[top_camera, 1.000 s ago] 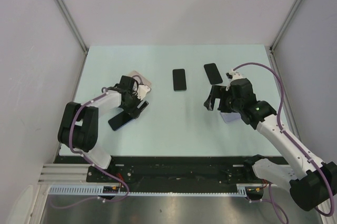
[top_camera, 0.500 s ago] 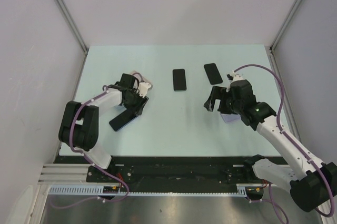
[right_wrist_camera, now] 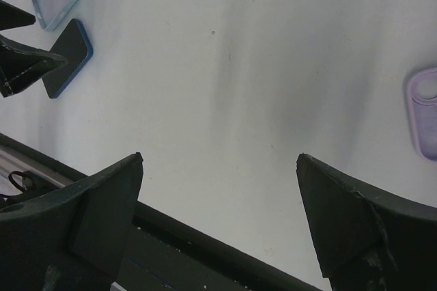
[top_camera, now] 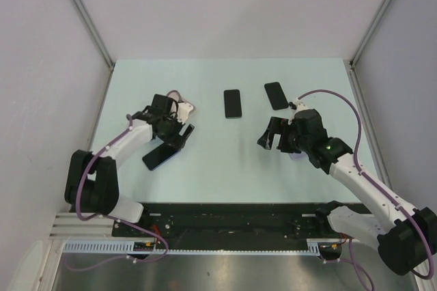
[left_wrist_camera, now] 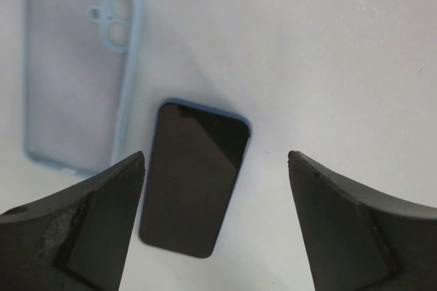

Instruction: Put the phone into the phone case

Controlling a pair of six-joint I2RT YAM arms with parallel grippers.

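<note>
A dark phone with a blue edge [left_wrist_camera: 194, 178] lies flat, screen up, on the table [top_camera: 218, 161]. Beside it lies an empty light blue phone case [left_wrist_camera: 75, 72], open side up. My left gripper [left_wrist_camera: 215, 158] hangs open above the phone's upper end and holds nothing. From above, the phone [top_camera: 158, 156] lies just in front of the left gripper [top_camera: 179, 135], and the case [top_camera: 187, 108] is partly hidden under it. My right gripper [top_camera: 271, 142] stands open and empty over bare table [right_wrist_camera: 225, 65].
Two more dark phones [top_camera: 233, 103] [top_camera: 276, 95] lie at the back middle. A lilac case [right_wrist_camera: 427, 113] lies by the right arm, partly hidden under it from above. The table's black front edge [right_wrist_camera: 205, 250] runs below the right gripper.
The left jaws opened a little wider, and the left arm shifted its pose; the phone stayed put. The right gripper drifted slightly left.
</note>
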